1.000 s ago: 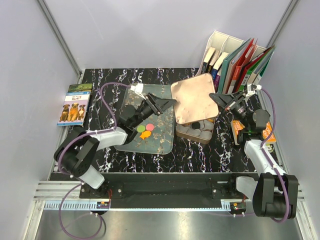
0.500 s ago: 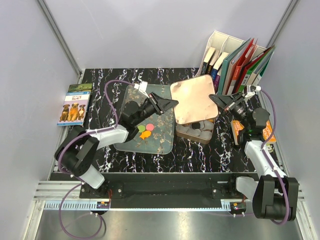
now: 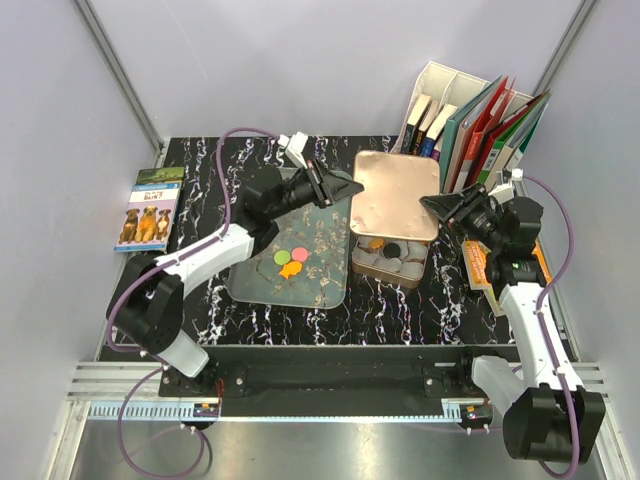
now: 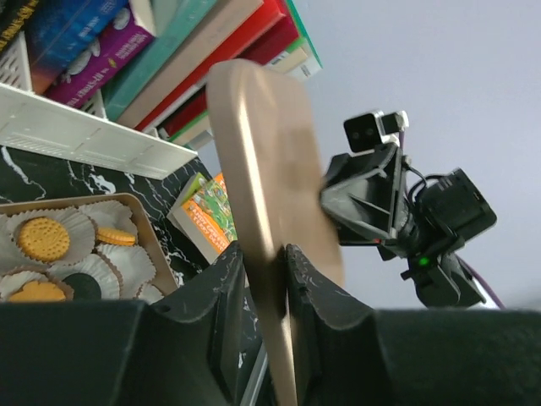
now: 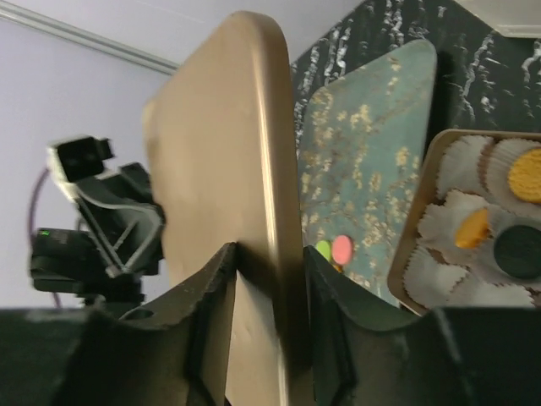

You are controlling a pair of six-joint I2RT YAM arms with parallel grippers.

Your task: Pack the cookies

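A rose-gold tin lid [image 3: 395, 195] hangs over the open cookie tin [image 3: 385, 277]. My left gripper [image 3: 352, 188] is shut on its left edge and my right gripper [image 3: 428, 203] is opening at its right edge. The left wrist view shows the lid [image 4: 270, 169] edge-on between my fingers [image 4: 265, 271], and so does the right wrist view [image 5: 220, 169]. In the tin, an orange cookie [image 4: 44, 238] and a black cookie [image 3: 393, 249] lie in white paper cups. Green [image 3: 281, 257], pink [image 3: 300, 254] and orange [image 3: 291, 269] cookies lie on the teal tray [image 3: 310, 290].
A white file rack with books and folders [image 3: 470, 120] stands at the back right, close behind the tin. An orange book [image 3: 478, 265] lies right of the tin. A dog-picture booklet [image 3: 148, 210] lies at the left table edge.
Both arms have carried the lid to the right and back, from tilted over the tray's edge to nearly level above the tin. The cookies have not moved.
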